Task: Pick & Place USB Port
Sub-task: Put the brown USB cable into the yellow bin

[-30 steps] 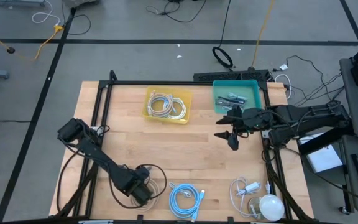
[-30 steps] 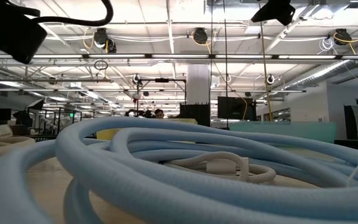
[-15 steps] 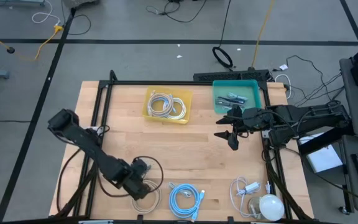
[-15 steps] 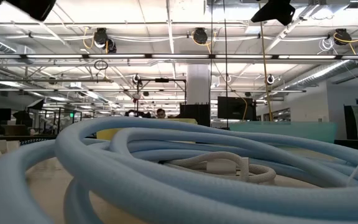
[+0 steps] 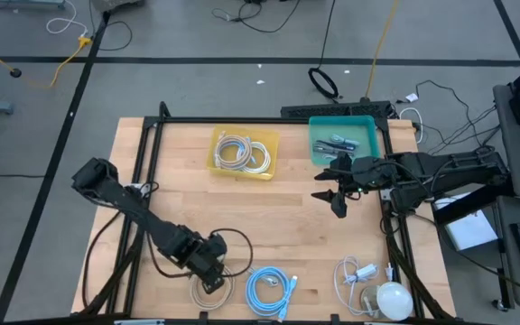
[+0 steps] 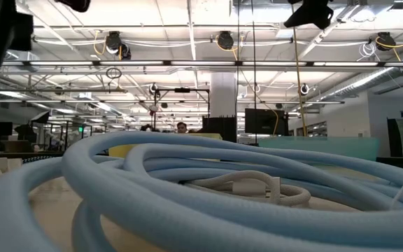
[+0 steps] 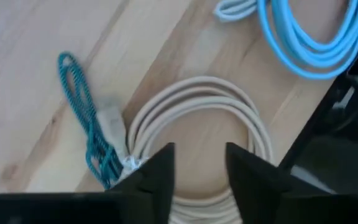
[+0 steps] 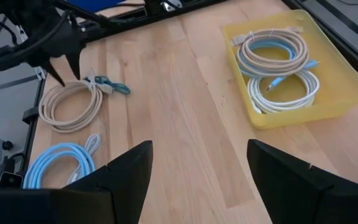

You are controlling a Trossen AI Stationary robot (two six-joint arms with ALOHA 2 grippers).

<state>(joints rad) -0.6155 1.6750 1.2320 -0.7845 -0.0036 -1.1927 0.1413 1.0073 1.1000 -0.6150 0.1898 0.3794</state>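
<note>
The left gripper (image 5: 210, 269) is low over the tabletop (image 5: 287, 217) near its front edge, left of centre, and its two dark fingers (image 7: 157, 174) stand apart with a clear gap between them and nothing between them. Just below those fingers lies the beige cable coil (image 7: 197, 124), flat on the wood, its loops bunched where a plug end meets a short teal braided cord (image 7: 86, 118) that stretches away from the coil across the boards. From the right wrist view the same beige coil (image 8: 70, 104) sits directly under the left arm's pointed fingers, with the teal cord (image 8: 107, 85) beside it. A light blue cable coil (image 5: 269, 289) lies just to the right of the beige one, also by the front edge, and it fills the foreground of the low view (image 6: 187, 196). Farther right, at the front right corner, a white cable with a charger (image 5: 357, 273) rests next to a white round object (image 5: 393, 300). Toward the back edge a yellow tray (image 5: 269, 164) holds coiled cables, beige on top of white and blue, and a teal bin (image 5: 319, 149) to its right holds dark items. The right gripper (image 5: 334, 193) hangs in front of the teal bin, well apart from the coils, its fingers spread wide and empty.
</note>
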